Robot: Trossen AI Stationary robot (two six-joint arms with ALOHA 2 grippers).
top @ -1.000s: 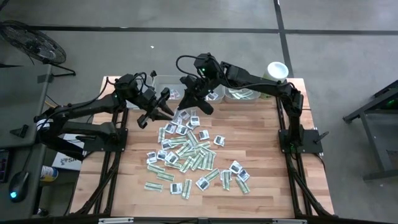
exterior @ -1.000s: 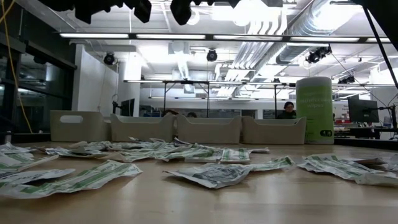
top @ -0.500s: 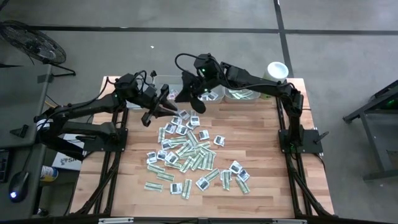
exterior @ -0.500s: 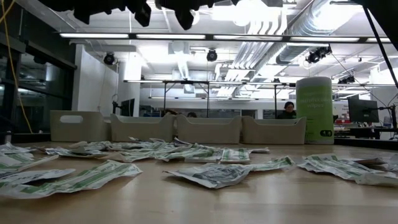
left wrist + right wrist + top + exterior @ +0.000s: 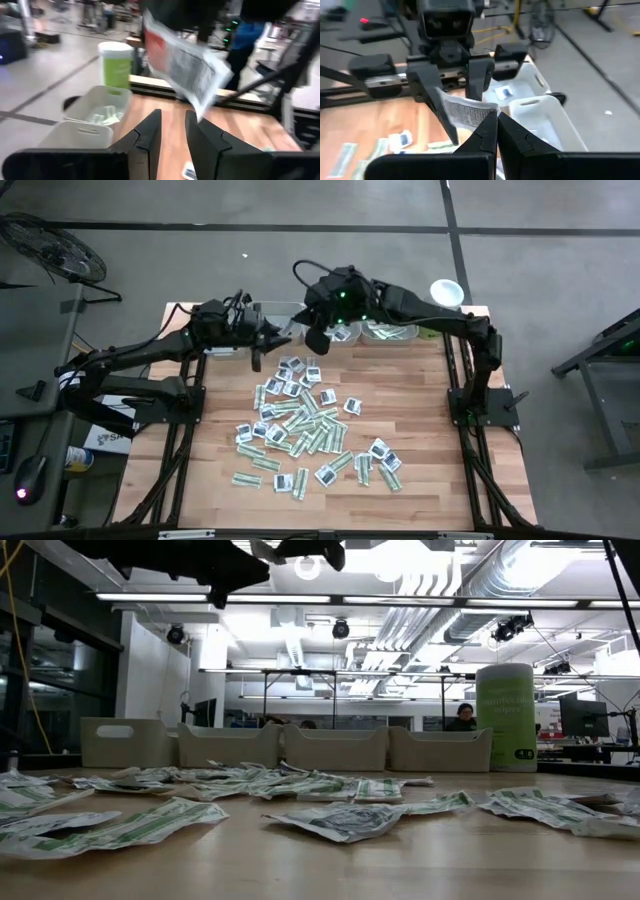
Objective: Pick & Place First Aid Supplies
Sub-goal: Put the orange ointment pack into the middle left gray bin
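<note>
Many first aid supplies (image 5: 300, 415), flat green-white and white sachets, lie loose on the middle of the wooden table. One white sachet with dark print (image 5: 187, 67) hangs in the air near the far edge, with my right gripper (image 5: 316, 340) shut on it. My left gripper (image 5: 272, 345) points level at it from the table's left and is open. In the right wrist view the sachet (image 5: 466, 112) lies between the left fingers (image 5: 435, 100); whether they touch it, I cannot tell. My right gripper pinches the sachet's edge (image 5: 487, 111) between its two shut fingertips. It comes from the table's right, slanting down. The sachet is lifted clear of the table and hangs tilted, its free end reaching toward my left gripper.
Off-white trays (image 5: 385, 332) stand in a row along the far edge, some with sachets inside. A pale green tub with a white lid (image 5: 447, 290) stands at the far right corner. Bare wood shows along the table's left, right and near edges.
My left gripper has swung from pointing toward the near right to pointing level at my right gripper. My right gripper has risen a little and turned about, carrying the sachet. Nothing on the table has moved.
</note>
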